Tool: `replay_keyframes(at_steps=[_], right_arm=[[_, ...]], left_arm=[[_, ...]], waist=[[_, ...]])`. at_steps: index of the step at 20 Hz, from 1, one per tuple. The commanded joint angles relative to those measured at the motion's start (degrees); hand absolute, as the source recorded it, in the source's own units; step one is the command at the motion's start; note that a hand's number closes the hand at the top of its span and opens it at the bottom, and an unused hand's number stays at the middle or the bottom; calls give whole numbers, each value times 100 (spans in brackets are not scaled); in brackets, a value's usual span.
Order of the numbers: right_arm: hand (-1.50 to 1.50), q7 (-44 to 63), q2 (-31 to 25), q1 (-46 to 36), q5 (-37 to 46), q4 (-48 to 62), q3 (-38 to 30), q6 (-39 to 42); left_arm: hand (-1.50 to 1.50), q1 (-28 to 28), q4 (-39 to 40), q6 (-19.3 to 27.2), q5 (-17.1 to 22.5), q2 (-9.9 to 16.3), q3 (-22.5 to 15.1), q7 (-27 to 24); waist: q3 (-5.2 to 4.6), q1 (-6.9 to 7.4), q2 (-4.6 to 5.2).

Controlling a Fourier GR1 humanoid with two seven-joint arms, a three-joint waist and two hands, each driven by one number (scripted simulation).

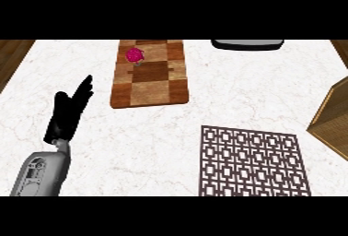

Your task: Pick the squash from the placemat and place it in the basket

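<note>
No squash shows on the patterned placemat, left hand spread and empty, so locating it comes first.

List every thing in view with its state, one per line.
Left hand: open, fingers straight, raised over the counter, holding nothing.
Right hand: not in view.
Pink object: resting on the checkered mat, untouched.
Checkered mat: flat on the counter.
Patterned placemat: flat, nothing on it.
Basket: at the right edge, partly cut off.
</note>
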Motion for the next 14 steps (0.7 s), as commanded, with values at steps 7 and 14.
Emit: replay_keyframes(at_steps=[7,14], right_arm=[[-150,194,-646,-905,-264,2172,-871,484],[-150,-53,-1099,-761,-229,3104,-1021,930]], left_arm=[[0,213,109,-24,-2,-62,-10,-295],[0,125,-144,29,-104,-132,-162,-100]], waist=[[6,50,29],[48,153,88]])
